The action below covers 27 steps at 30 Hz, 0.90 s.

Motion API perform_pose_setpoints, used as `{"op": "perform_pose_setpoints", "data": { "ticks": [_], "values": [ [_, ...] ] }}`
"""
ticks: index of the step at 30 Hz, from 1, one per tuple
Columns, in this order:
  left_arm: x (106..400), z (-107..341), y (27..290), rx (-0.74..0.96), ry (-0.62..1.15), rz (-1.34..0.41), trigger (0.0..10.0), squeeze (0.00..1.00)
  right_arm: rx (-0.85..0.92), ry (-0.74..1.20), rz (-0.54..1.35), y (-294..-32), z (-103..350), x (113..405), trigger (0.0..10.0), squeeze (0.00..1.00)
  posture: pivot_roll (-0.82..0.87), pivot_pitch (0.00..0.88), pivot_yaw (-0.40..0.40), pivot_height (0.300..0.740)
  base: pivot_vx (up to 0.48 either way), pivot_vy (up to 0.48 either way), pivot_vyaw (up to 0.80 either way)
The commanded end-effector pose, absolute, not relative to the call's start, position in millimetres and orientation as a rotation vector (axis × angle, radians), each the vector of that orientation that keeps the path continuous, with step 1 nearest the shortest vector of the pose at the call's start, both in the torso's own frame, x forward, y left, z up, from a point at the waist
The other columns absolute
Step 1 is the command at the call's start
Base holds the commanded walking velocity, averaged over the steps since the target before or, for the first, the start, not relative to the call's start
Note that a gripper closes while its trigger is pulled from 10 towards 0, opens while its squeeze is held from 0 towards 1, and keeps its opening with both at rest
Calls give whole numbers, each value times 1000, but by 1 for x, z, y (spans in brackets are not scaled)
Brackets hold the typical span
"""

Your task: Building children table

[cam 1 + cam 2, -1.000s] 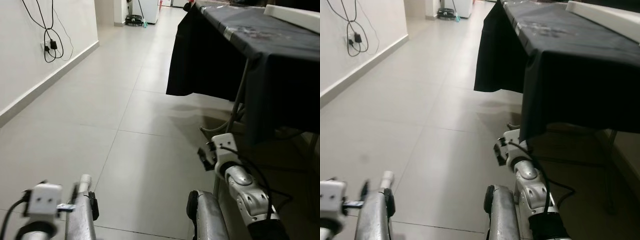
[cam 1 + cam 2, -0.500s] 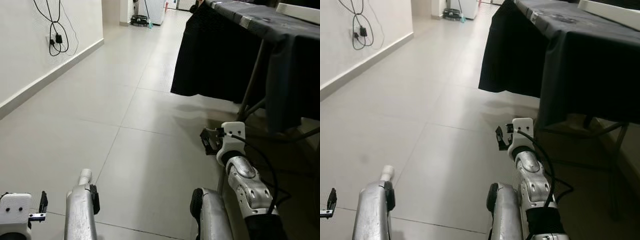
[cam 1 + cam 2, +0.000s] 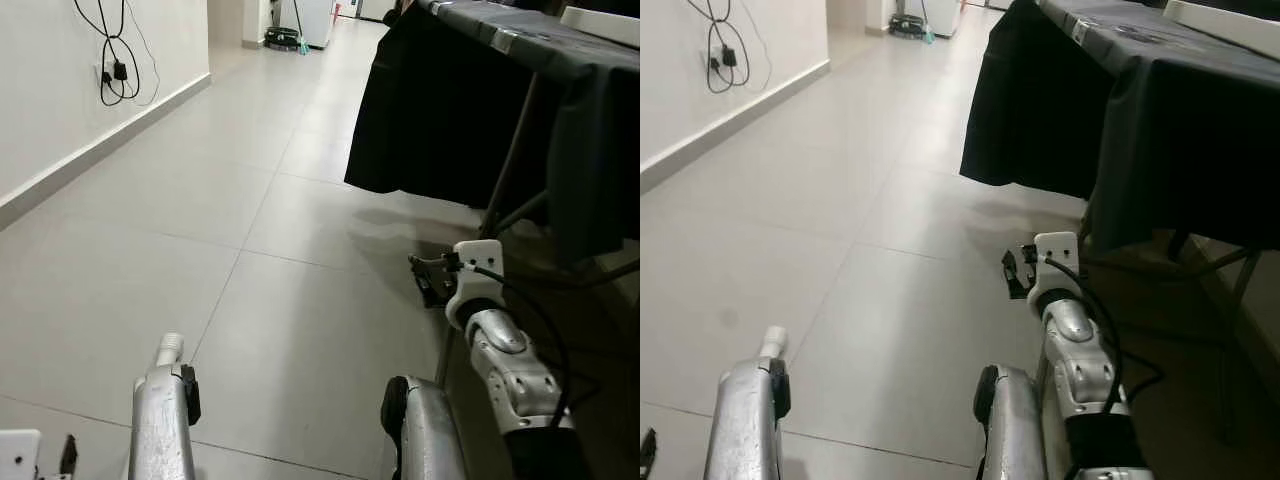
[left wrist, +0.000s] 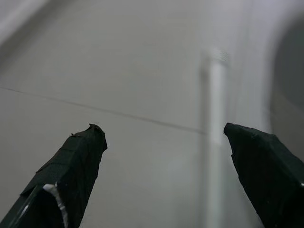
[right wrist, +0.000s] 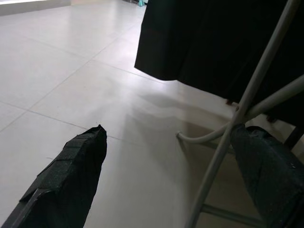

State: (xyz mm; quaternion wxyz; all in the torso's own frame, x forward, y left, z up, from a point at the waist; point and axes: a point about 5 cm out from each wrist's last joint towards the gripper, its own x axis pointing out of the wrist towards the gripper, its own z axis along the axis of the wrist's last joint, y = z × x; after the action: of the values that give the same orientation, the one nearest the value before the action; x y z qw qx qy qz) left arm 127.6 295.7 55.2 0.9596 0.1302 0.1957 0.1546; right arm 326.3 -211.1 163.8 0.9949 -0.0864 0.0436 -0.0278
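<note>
Right pincer (image 5: 166, 180) gaped wide and empty beside the black-draped folding bench (image 3: 480, 110); left pincer (image 4: 161, 175) too. White flat panel (image 3: 1230, 25) lay on that bench. Risk: clipping its grey metal leg (image 5: 247, 104).

Floor ahead, table at the upper right.
A cloth-draped table (image 3: 520, 60) stood at the upper right on a tiled floor (image 3: 200, 220); a wall (image 3: 50, 90) with a socket and cables (image 3: 112, 60) ran along the upper left, both arms at the bottom.
</note>
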Motion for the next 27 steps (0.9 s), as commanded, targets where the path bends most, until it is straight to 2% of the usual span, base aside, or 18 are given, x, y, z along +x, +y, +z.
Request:
{"op": "perform_pose_setpoints", "data": {
  "ticks": [1,6,11,16,22,27],
  "values": [
    [127,45,287,223,429,259,10000,0,-200,85,-71,-217,171,326,10000,0,-99,21,-165,300,0,0,0],
    [122,14,269,141,538,164,10000,0,-258,77,-49,-230,195,323,10000,0,-208,112,-205,300,0,0,0],
    [121,5,268,129,573,160,10000,0,-268,62,-35,-232,206,325,10000,0,-229,138,-217,300,0,0,0],
    [118,-6,271,138,628,151,10000,0,-269,79,-19,-232,213,330,10000,0,-243,178,-236,300,0,0,0],
    [95,-23,289,179,746,168,10000,0,-251,100,20,-227,220,334,10000,0,-255,236,-247,300,0,0,0],
    [84,-30,292,198,788,146,10000,0,-254,111,24,-228,220,331,10000,0,-271,275,-237,300,0,0,0]
  ]
}}
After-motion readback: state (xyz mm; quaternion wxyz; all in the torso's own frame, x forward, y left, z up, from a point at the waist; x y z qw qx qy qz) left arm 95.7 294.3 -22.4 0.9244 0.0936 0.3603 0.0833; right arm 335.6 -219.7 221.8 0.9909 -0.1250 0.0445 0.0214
